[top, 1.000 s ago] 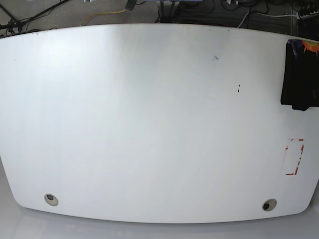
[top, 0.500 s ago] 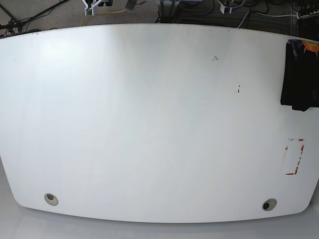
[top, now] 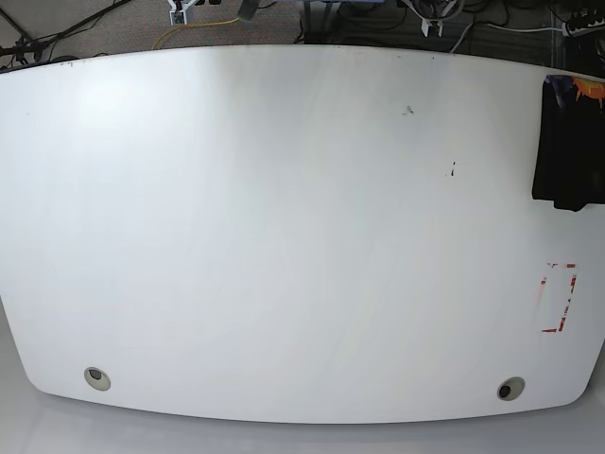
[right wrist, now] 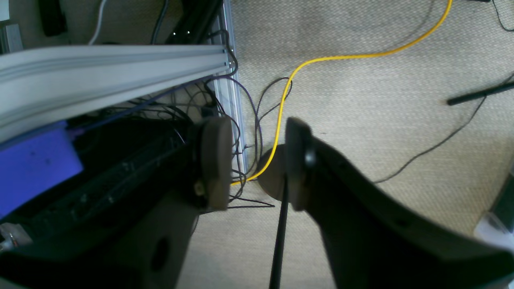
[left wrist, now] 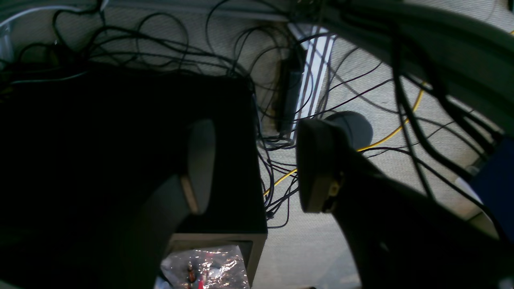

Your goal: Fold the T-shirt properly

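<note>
Both grippers, left (left wrist: 253, 164) and right (right wrist: 257, 160), hung parted and empty off the white table (top: 284, 236), so they should reach the bunched black cloth T-shirt (top: 570, 147) at three o'clock.

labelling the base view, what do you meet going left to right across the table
Left grommet hole → small dark scuff → black mark → right grommet hole → red tape outline → T-shirt, at the table's right edge.

Glare washes the white bench (top: 284, 236) toward its far-left corner, its edges bow from lens distortion, and the left wrist view is dim and murky.
</note>
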You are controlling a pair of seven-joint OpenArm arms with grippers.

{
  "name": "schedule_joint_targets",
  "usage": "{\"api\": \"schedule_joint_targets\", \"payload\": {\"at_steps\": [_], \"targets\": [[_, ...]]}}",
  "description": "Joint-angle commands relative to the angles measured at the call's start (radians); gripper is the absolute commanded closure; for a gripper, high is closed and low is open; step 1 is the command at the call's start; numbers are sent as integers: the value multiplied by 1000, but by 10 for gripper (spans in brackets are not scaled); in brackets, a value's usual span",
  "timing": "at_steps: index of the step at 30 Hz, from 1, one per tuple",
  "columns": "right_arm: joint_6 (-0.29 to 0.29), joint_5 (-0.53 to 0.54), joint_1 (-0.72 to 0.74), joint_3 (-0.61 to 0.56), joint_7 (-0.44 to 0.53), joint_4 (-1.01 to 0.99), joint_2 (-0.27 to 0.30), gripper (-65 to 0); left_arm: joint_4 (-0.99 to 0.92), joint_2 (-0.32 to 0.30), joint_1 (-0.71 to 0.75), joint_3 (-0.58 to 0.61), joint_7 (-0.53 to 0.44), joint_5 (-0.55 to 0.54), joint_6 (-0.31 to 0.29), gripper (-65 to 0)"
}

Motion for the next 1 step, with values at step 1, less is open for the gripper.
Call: {"api": "schedule_joint_targets", "payload": {"at_steps": [1], "targets": [[3, -3, -7, 1, 10, 2, 11, -216, 2, -3, -2, 2, -8, 0, -2, -293]]}}
